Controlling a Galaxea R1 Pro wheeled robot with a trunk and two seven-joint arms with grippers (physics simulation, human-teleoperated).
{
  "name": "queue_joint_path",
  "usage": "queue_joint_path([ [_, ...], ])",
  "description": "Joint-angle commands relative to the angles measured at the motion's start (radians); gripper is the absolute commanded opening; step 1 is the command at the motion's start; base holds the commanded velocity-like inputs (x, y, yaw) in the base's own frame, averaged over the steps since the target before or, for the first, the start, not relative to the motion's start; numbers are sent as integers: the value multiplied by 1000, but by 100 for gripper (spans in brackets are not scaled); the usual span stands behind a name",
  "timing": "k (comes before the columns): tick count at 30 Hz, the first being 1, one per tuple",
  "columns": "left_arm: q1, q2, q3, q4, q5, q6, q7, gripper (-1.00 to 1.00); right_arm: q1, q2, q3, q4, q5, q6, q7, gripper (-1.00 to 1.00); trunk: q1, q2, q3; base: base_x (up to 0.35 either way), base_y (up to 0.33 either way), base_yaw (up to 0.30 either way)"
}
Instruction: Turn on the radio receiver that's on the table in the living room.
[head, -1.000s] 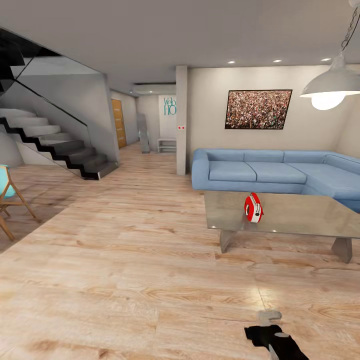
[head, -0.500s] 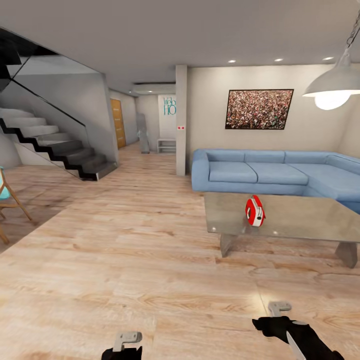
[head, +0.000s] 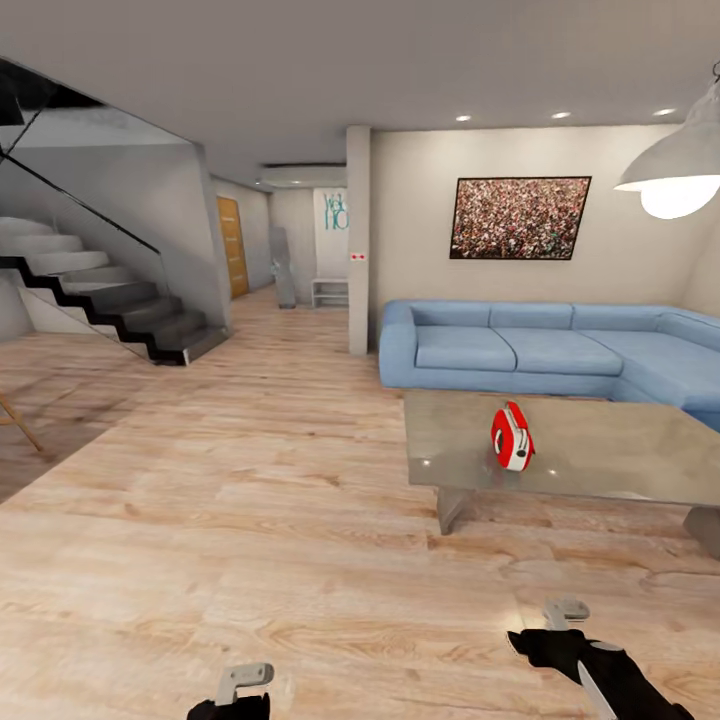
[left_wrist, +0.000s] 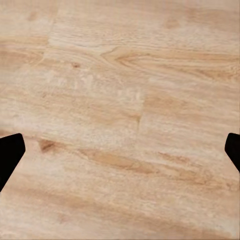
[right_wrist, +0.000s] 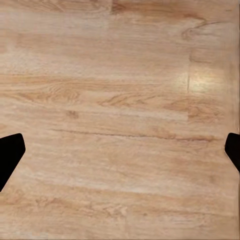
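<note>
1. Presently, the radio receiver (head: 511, 436) stands upright on the table (head: 620, 455), near its left end and close to the near edge, well apart from both grippers.
2. The table sits in the living room, just in front of the blue sofa (head: 540, 348); the framed picture (head: 518, 218) hangs on the far wall and the pendant lamp (head: 678, 175) is at upper right.
3. The left gripper (left_wrist: 120, 147) hangs low over the wood floor (head: 250, 520), fingers spread wide, grasping nothing.
4. The right gripper (right_wrist: 120, 150) is likewise spread and empty above the floor.
5. Judgement: both arms appear carried low and clear for travel; the approach stage is under way, and the radio is not yet within reach.
6. The staircase (head: 110, 300) lies far left, off the route.
</note>
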Motion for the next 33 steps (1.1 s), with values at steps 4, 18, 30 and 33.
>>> queue_joint_path([
  [4, 0, -2, 0, 0, 1, 0, 21, 100, 0, 0, -13, 1, 1, -12, 0, 100, 0, 0, 0, 280, -221, 0],
  [18, 0, -2, -1, 2, 1, 0, 25, 100, 0, 0, -16, 3, 1, -15, 0, 100, 0, 0, 7, 263, -236, -191],
  [30, 0, -1, -1, 2, 1, 0, 24, 100, 0, 1, -7, 3, 3, -15, 1, 100, 0, 0, 7, 250, -215, -32],
  [33, 0, -1, -1, 2, 1, 0, 24, 100, 0, 1, -7, 3, 3, -15, 0, 100, 0, 0, 7, 248, -214, 214],
])
